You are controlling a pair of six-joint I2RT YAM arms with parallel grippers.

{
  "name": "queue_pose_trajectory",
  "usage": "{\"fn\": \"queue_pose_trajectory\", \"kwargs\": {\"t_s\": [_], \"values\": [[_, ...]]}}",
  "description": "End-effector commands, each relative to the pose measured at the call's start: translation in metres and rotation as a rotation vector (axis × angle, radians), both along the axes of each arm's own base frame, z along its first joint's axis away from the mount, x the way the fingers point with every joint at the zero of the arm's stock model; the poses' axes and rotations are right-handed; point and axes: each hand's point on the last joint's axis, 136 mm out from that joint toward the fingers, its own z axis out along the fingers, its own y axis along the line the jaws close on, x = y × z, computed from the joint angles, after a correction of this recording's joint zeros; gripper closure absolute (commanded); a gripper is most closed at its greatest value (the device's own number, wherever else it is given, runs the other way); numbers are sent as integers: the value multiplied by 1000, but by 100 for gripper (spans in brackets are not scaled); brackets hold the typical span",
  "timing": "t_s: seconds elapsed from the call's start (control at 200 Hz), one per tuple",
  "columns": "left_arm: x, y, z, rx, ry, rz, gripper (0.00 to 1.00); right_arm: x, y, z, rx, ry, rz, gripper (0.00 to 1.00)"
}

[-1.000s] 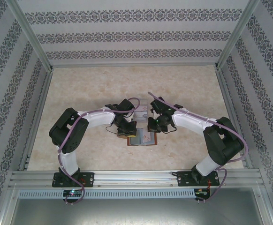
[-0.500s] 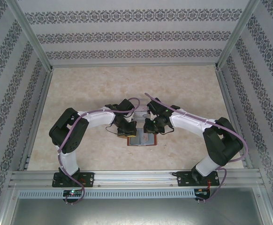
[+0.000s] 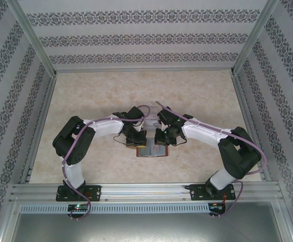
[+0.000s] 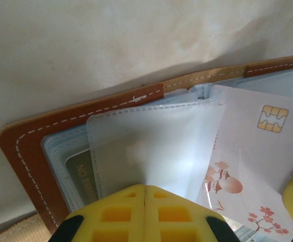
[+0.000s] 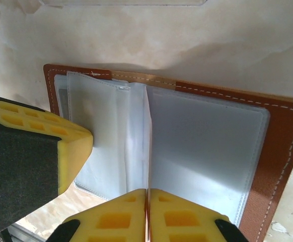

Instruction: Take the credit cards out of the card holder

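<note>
1. Two arms meet over the card holder (image 3: 154,151), which lies open on the table (image 3: 86,96), centre, toward the near side.
2. Change from a second ago: the right arm's wrist has shifted left and slightly toward the near side, closing on the holder and covering more of the clear tray (image 5: 121,2) just beyond it. The left arm and the holder have not moved.
3. Left gripper (image 4: 145,214): yellow fingertips (image 4: 116,217) pressed together, no gap, at the near edge of a raised translucent sleeve (image 4: 151,146). Cannot tell whether the sleeve is pinched.
4. Right gripper (image 5: 147,217): tips together too, sitting at the fold between the two sleeve pages.
5. White card (image 4: 252,151): tilted on the right-hand page, one corner tucked behind the raised sleeve. Gold chip, red blossom print, and the word "CARD" running along its right edge.
6. Olive card (image 4: 81,174): still inside a left-hand sleeve. Print begins "NO"; the rest is cut off.
7. Holder cover: reddish-brown with white stitching, and a tan strip (image 4: 207,78) at the spine.
</note>
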Motion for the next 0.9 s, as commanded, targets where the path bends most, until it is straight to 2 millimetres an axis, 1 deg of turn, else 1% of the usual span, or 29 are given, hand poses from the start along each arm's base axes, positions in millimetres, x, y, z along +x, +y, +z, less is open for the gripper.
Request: {"fn": "queue_pose_trajectory", "kwargs": {"t_s": [0.0,0.135,0.38,0.574,0.684,0.819,0.894], "values": [[-7,4,-5,33,3,-29,98,-6,-1,4,-1,6,3,91],[-4,2,2,27,-15,-30,97,-5,-3,7,-12,-6,2,93],[2,1,19,15,-62,-23,97,0,-12,23,-23,-48,-6,94],[3,3,26,3,-80,-17,97,8,-21,34,-34,-92,23,94],[4,8,26,3,-84,-8,96,14,-20,40,-31,-127,116,96],[6,17,28,0,-90,13,96,26,-12,55,-25,-249,290,97],[10,24,30,-8,-107,38,96,33,-9,57,-39,-296,380,97]]}}
